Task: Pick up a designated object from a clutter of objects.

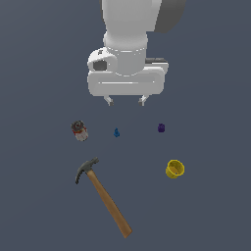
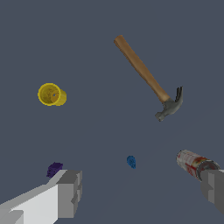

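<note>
Overhead, in the exterior view, the pincer [image 1: 126,101] hangs released above the dark tabletop [image 1: 215,215], its two fingertips spread wide and holding nothing. The can [image 1: 79,131] lies on its side toward the exterior view's left, well apart from the pincer. A tiny blue piece [image 1: 116,133] sits almost under the pincer, and a small purple block [image 1: 161,128] lies toward the exterior view's right. Nearer the camera, the hammer [image 1: 103,195] lies flat, its dark head closest to the can, and the yellow cup [image 1: 175,168] rests on the exterior view's right.

From the wrist view, the two fingers [image 2: 69,192] stand far apart with bare tabletop between them. The can [image 2: 195,163] lies just beside one finger, the purple block [image 2: 54,169] near the other, and the blue piece [image 2: 131,162] between them. The hammer [image 2: 148,79] and the cup [image 2: 51,94] lie farther off.
</note>
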